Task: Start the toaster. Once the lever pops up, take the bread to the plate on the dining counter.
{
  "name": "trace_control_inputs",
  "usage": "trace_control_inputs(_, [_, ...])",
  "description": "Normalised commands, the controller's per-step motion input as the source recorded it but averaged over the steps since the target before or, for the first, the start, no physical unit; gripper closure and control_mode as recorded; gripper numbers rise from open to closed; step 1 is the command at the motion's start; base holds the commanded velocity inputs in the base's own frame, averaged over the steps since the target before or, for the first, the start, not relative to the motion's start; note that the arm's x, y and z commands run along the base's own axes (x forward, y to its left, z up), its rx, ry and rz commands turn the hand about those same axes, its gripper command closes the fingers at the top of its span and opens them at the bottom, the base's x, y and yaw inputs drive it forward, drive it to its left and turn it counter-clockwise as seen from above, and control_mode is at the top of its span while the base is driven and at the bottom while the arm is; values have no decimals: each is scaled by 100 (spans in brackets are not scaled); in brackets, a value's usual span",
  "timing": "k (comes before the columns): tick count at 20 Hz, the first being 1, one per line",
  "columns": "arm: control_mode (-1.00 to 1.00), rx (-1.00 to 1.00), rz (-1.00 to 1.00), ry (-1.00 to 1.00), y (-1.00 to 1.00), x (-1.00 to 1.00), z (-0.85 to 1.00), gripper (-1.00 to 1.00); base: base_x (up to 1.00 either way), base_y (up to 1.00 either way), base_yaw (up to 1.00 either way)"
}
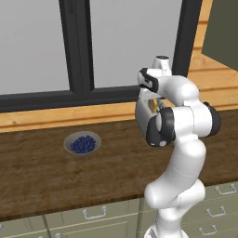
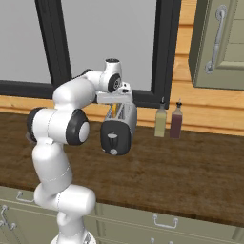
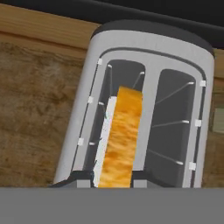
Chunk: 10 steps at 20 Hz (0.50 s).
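The silver-grey toaster [image 2: 117, 134] stands on the wooden worktop by the window, its dark end panel with a pale knob facing the right base camera. In the hand view I look straight down into the toaster [image 3: 151, 57]. The tan-yellow bread [image 3: 124, 131] stands upright in its left slot, and the right slot holds nothing. My gripper [image 3: 113, 178] hangs over that slot from above, a dark fingertip [image 3: 81, 178] on each side of the slice, shut on it. From the left base camera the toaster [image 1: 141, 114] is partly hidden behind my arm. The plate and the dining counter are out of view.
A grey bowl of blueberries [image 1: 82, 143] sits on the worktop to the left of the toaster. Two condiment bottles [image 2: 161, 121] [image 2: 176, 120] stand against the wall to its right. A wall cabinet [image 2: 219, 43] hangs at the upper right.
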Motion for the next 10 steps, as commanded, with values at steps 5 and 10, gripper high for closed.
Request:
trace_control_inputs(5, [-100,-30,-8,-16,22,-33,98,100,0,0,0])
trace_control_inputs(10, [-100,-5,-10,-21,21,-62,100,100,0,0,0])
